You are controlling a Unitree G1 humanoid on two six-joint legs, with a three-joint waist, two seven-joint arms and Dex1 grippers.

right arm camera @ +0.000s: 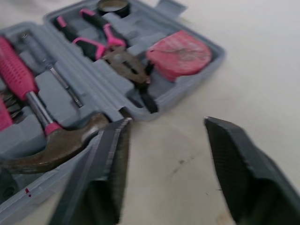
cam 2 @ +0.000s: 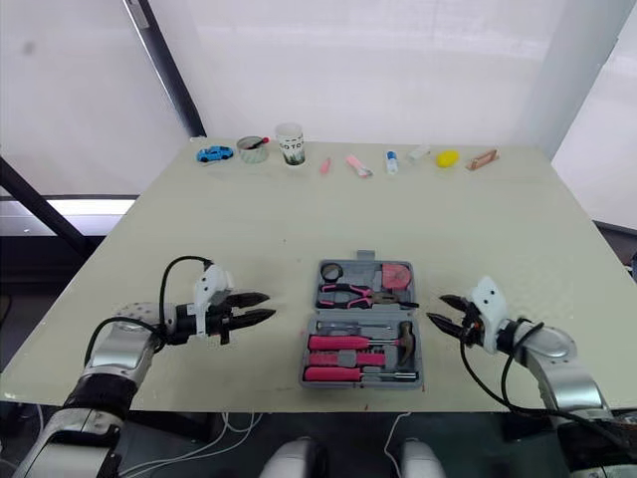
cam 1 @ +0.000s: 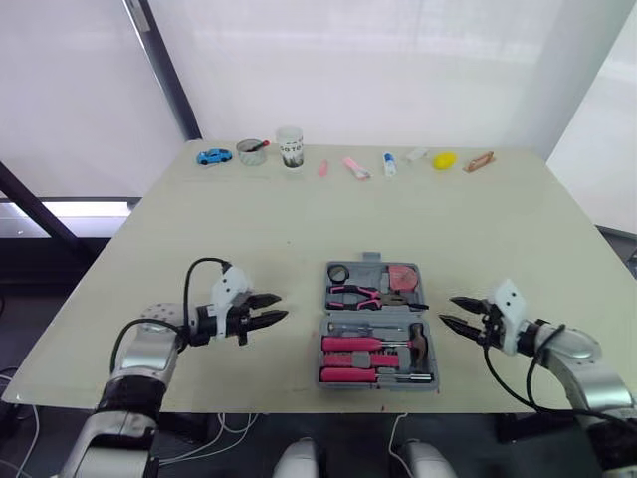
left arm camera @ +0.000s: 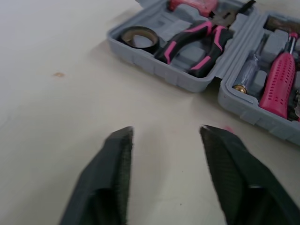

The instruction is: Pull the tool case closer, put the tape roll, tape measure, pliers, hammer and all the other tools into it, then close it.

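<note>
- Tool case [cam 1: 370, 269] lies open on the table [cam 1: 299, 219], tools inside.
- Left pincer [cam 1: 283, 307] beside it, partly open, empty.
- Right pincer [cam 1: 446, 310] on the opposite side, likewise partly open, empty.

arms silver [cam 1: 149, 351] | cables black [cam 1: 187, 279] | wrist mounts white [cam 1: 231, 286] | fingers black [left arm camera: 112, 173]

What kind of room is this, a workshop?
Probably a test room rather than a workshop: a plain cream table before white screens, an open grey plastic tool case, and a row of unrelated small items, such as a blue toy car.
</note>
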